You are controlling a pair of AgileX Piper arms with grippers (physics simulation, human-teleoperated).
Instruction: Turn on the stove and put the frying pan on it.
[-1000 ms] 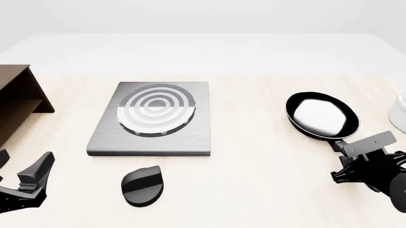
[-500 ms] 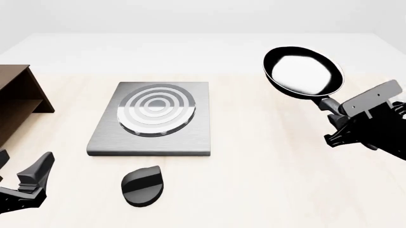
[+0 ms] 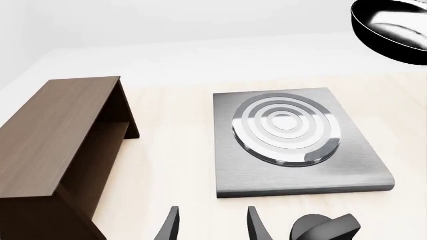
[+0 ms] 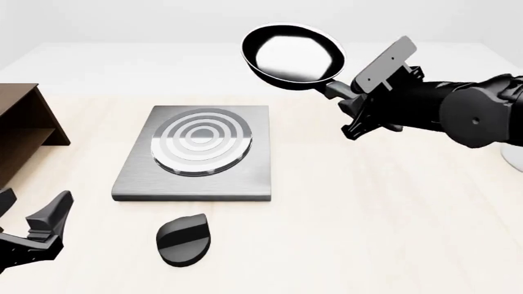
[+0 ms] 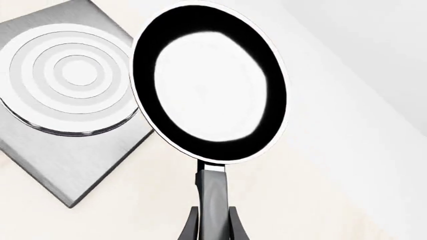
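Though handle-gripped, frying pan (image 4: 292,53) beyond right claw (image 4: 353,103).

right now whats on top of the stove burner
Nothing rests on the stove; its ringed burner is bare. The frying pan is held in the air, up and to the right, by the right gripper.

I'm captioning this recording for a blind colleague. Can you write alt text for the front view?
The right hand holds the frying pan by its handle in the air, up and to the right of the stove on the pale wooden table. The black knob lies in front of the stove, the open left hand sits near the lower left corner, and a brown shelf stands at the left edge.
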